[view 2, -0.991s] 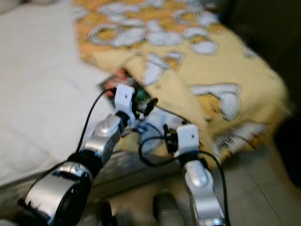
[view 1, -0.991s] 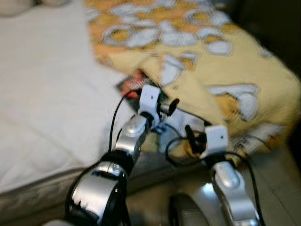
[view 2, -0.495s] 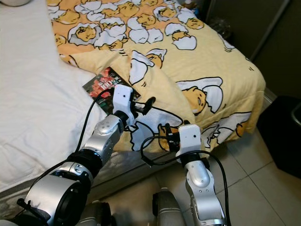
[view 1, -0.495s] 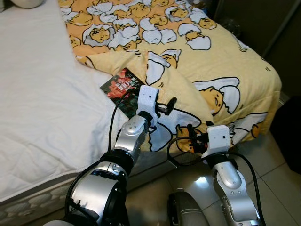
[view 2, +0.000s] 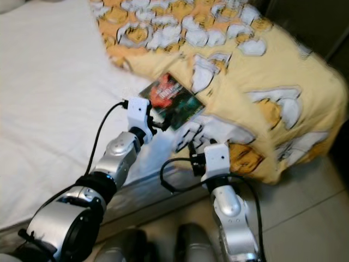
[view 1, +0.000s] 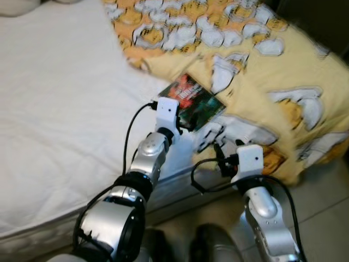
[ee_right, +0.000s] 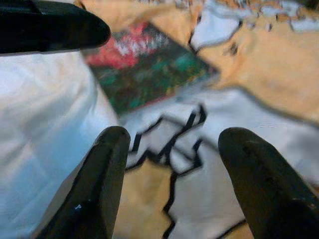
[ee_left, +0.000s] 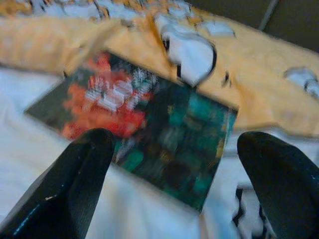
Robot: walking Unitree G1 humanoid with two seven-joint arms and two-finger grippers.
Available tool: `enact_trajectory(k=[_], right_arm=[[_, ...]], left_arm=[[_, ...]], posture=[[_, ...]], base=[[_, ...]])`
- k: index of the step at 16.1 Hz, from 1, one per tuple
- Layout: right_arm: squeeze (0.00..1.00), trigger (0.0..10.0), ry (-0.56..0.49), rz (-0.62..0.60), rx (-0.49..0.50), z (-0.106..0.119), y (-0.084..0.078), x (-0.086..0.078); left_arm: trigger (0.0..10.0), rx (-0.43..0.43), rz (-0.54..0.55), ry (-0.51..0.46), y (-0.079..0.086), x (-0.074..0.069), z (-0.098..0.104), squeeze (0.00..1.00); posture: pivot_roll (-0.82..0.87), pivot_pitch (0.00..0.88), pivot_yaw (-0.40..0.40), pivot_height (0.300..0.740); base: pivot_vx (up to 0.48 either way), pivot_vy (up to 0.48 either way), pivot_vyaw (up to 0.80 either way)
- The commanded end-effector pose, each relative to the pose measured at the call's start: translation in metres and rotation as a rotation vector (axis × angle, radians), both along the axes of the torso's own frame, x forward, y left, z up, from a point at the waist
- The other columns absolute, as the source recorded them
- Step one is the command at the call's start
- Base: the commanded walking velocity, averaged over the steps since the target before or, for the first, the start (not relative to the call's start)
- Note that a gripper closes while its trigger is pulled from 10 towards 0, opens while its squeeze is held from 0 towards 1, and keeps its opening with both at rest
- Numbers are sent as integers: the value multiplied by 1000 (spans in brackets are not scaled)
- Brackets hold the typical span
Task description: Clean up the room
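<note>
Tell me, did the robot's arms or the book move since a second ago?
The whole picture has shifted, so the camera moved, not the bed. The left gripper has come closer to the book, its open fingers now framing it without touching. The right gripper stays open over the yellow blanket. The book still lies on the white sheet at the blanket's edge, not yet picked up.

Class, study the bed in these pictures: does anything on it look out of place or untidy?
Yes. A book with a dark red and green cover lies loose on the white sheet, beside the rumpled edge of the yellow blanket, which is bunched rather than spread flat. The left end effector is open just in front of the book.
</note>
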State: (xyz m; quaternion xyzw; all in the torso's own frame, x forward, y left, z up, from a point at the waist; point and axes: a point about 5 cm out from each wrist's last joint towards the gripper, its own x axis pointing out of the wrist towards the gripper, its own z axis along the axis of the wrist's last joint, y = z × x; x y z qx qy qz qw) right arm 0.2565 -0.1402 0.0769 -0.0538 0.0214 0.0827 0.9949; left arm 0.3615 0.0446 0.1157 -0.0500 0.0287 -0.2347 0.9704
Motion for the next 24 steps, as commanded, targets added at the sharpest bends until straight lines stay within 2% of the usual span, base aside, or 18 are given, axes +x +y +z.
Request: enact_trajectory(k=[1, 9, 12, 16, 24], right_arm=[[0, 10000, -8, -8, 0, 2, -1, 0], [0, 10000, -8, -7, 0, 2, -1, 0], [0, 10000, -9, -27, -10, 1, -3, 3], [0, 10000, -10, -22, -10, 0, -2, 4], [0, 10000, -8, -14, -11, 0, 0, 6]], left_arm=[[10000, 5, -9, -9, -3, 1, 3, 0], [10000, 10, -10, -8, -2, 1, 3, 0], [10000, -2, -14, 16, -7, 2, 4, 0], [10000, -11, -35, -1, -10, 0, 6, 0], [10000, -18, -42, -3, -11, 1, 7, 0]], posture=[[-163, 130, 29, 684], [-163, 130, 29, 684], [-160, 105, 32, 684], [-157, 94, 31, 684], [-153, 95, 30, 684]], base=[[0, 480, 0], [0, 480, 0], [0, 0, 0], [253, -406, 0], [0, -435, 0]])
